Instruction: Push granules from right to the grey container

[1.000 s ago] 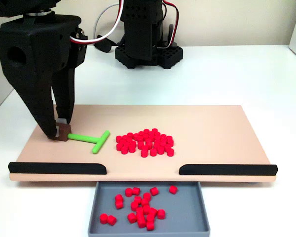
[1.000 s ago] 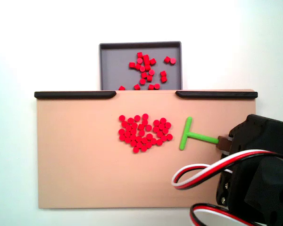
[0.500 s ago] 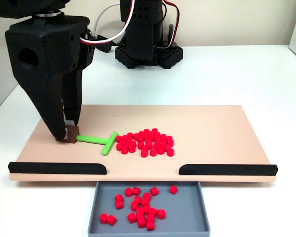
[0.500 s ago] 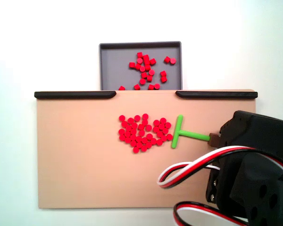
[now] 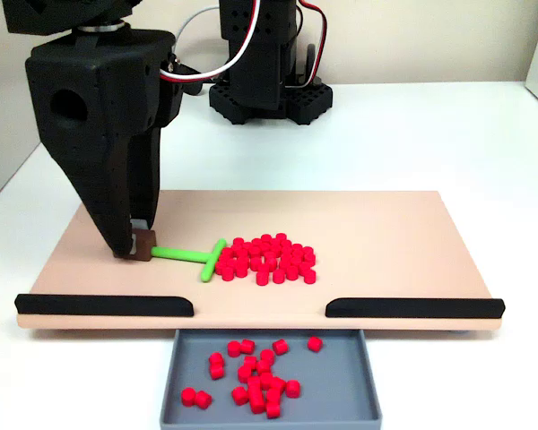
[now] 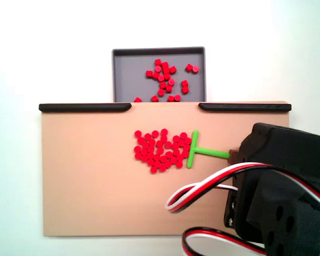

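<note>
A heap of red granules lies in the middle of the tan board. More granules rest in the grey container, which sits below the gap between two black strips. My black gripper is shut on the brown end block of the green T-shaped pusher. The pusher's crossbar touches the edge of the heap.
Two black strips line the board's edge on either side of the gap above the container. The arm's black base stands on the white table behind the board. Red, white and black cables loop over the board.
My gripper has slid the green pusher along the board toward the heap. Its crossbar now touches the granules, which have barely shifted.
</note>
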